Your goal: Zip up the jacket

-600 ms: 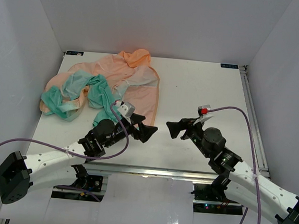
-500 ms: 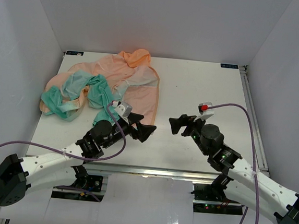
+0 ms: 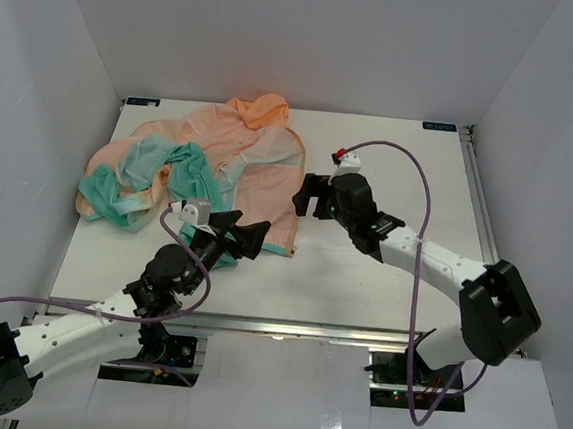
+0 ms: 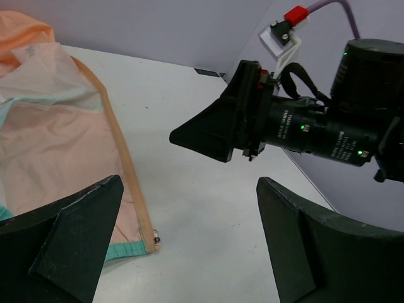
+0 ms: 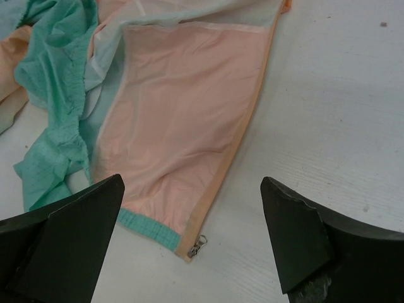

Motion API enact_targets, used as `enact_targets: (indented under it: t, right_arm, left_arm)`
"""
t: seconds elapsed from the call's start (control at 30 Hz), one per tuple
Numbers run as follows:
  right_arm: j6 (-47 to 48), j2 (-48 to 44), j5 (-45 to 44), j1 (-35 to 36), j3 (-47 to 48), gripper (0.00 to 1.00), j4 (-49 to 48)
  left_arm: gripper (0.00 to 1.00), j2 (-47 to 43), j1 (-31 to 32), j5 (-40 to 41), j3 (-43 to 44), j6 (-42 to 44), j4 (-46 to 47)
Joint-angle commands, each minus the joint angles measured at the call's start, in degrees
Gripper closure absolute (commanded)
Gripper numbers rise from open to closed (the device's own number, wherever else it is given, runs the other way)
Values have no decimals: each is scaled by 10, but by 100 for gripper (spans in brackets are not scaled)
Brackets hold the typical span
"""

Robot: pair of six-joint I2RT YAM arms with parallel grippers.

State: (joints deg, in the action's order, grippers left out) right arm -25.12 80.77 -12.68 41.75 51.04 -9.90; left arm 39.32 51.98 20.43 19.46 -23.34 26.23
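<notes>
Peach fabric fading to teal: the jacket (image 3: 221,159) lies rumpled and unzipped on the far-left part of the table (image 3: 401,164). One front panel is spread flat, its zipper edge (image 5: 243,132) running toward the near side. That edge ends at the hem corner, where a small metal zipper piece (image 5: 200,243) shows. Both arms seem placed for that corner. The left gripper (image 3: 245,233) hovers over the hem from the near side, jaws spread wide and holding nothing. The right gripper (image 3: 306,196) hangs just beside the zipper edge, equally wide and empty, looking at a slant down on the metal piece. I'd guess they mean to find the zipper's bottom end first — though the matching half is lost somewhere in the teal bunch, and I can't tell where. The table is plain white and matte, with a metal rail (image 3: 287,327) along its near edge, boxed in by bare white walls (image 3: 282,33).
</notes>
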Motion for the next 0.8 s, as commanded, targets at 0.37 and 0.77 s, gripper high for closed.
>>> enact_targets:
  t: [0.37, 0.77]
  right_arm:
    - [-83, 234, 90, -37, 70, 39, -97]
    - [-120, 327, 114, -11, 85, 55, -128]
  left_arm:
    - [3, -14, 3, 41, -13, -14, 5]
    - [3, -15, 3, 39, -15, -14, 6]
